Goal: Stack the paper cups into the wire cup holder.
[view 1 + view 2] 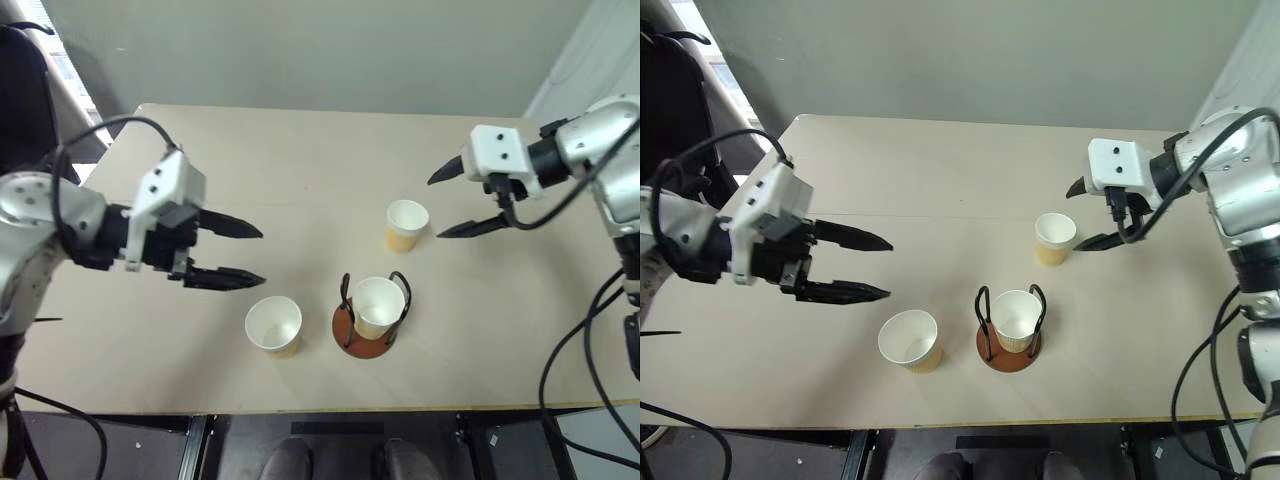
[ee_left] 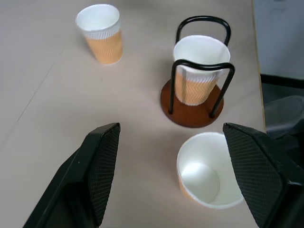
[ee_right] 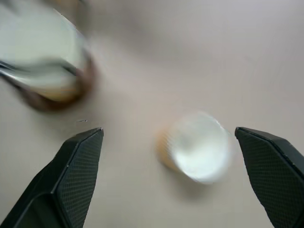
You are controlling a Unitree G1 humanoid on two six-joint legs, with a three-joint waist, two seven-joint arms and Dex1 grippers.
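- Tan paper cup sits upright inside wire cup holder, front-centre of tabletop.
- 2nd cup just left of holder; 3rd cup behind it, apart.
- Left gripper: fingers spread, empty; its wrist view shows holder's wire loops up close.
- Right gripper: fingers wide, empty, w/ 3rd cup between them in wrist view.

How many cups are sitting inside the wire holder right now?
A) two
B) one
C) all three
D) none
B: one paper cup stands inside the wire cup holder, between its black loops, while the other two cups stand apart from it on the table.
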